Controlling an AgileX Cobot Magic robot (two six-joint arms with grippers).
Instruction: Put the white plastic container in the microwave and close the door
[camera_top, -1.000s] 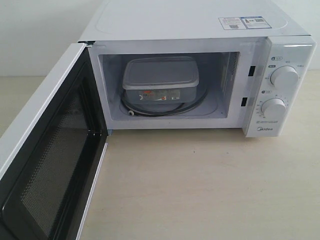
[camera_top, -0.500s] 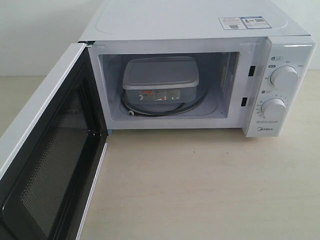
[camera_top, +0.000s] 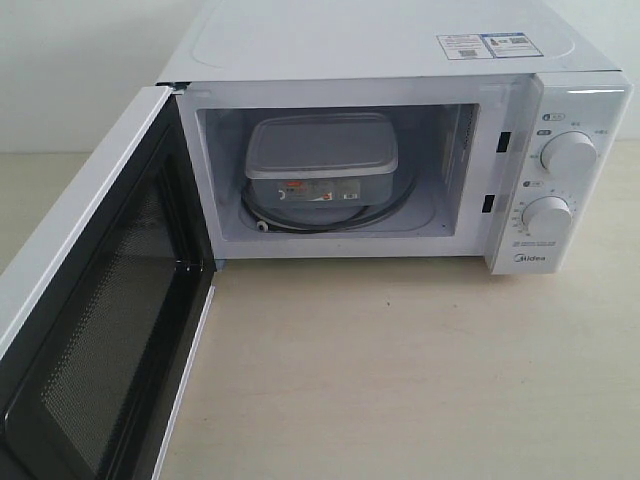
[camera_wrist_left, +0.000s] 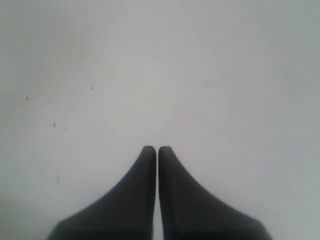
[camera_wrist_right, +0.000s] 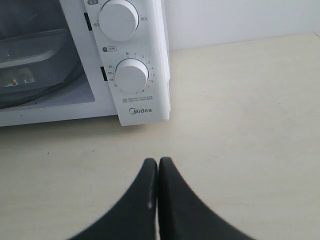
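container (camera_top: 321, 160) in microwave (camera_top: 380, 60), door (camera_top: 90, 300) open

Nothing you can see has shifted, white plastic container (camera_top: 320, 150), door (camera_top: 95, 310), microwave (camera_top: 380, 45) all matching the earlier exterior pictures

From the wrist camera, the left claw (camera_wrist_left: 157, 149): two matte, charcoal-black fingers (camera_wrist_left: 135, 200), mirror images, broad at the root and sweeping in a smooth concave curve to slim, rounded tips. Plain, even surfaces, soft-edged and a little blurred so close to the lens. On the other arm, the right claw (camera_wrist_right: 158, 161): same twin-horn outline, in a deeper, crisper black, with one tiny pale speck on a finger (camera_wrist_right: 150, 204) beside the inner edge.
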